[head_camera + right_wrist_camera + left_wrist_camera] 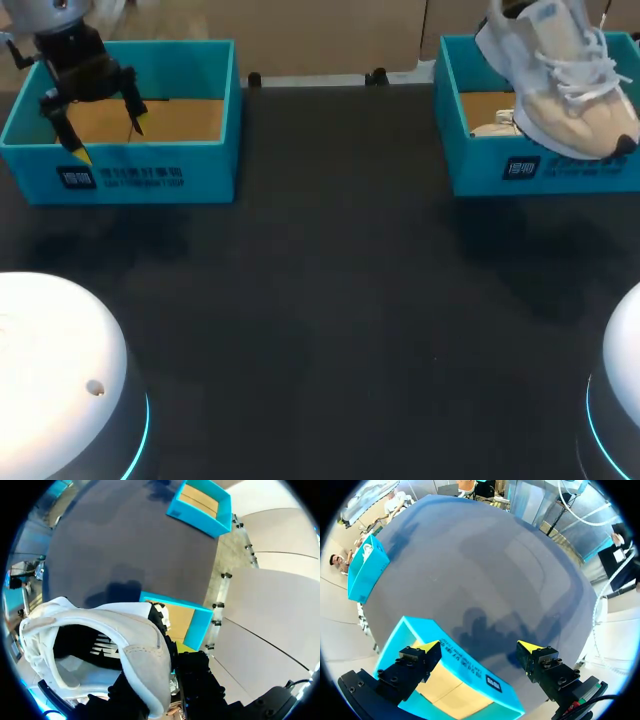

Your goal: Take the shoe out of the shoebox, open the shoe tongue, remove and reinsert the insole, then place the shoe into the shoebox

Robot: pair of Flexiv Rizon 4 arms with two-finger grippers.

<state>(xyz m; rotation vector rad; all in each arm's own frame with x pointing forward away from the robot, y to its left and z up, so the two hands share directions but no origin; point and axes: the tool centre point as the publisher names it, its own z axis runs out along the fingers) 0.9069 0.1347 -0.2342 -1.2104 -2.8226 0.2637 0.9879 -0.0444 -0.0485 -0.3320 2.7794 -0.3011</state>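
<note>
Fingers [194, 676] of the right gripper [159, 677] pinch the padded heel wall of the shoe [565, 90], one inside the opening and one outside. The shoe hangs clear above the right shoebox [480, 168] at the far right of the table [330, 300], with its toe tipped down toward the box's front wall and its laces [585, 70] uppermost. The left gripper [108, 140] hovers over the front wall of the left shoebox [150, 178], its fingers spread wide and holding nothing. Something pale lies in the right shoebox under the shoe, too hidden to name. I judge the shoe light but floppy: the mesh and suede upper will give under pressure, and the sole looks like the only stiff part. Held by the heel alone, it is likely to pivot about the grip. That hold should do for setting it down on the table. For the tongue, the better hold looks to be its top edge, with the other gripper steadying the heel, and the crossed laces may resist. The dark insole [100, 645] inside the opening is probably thin and bendy, and easiest to lift at its heel end
</note>
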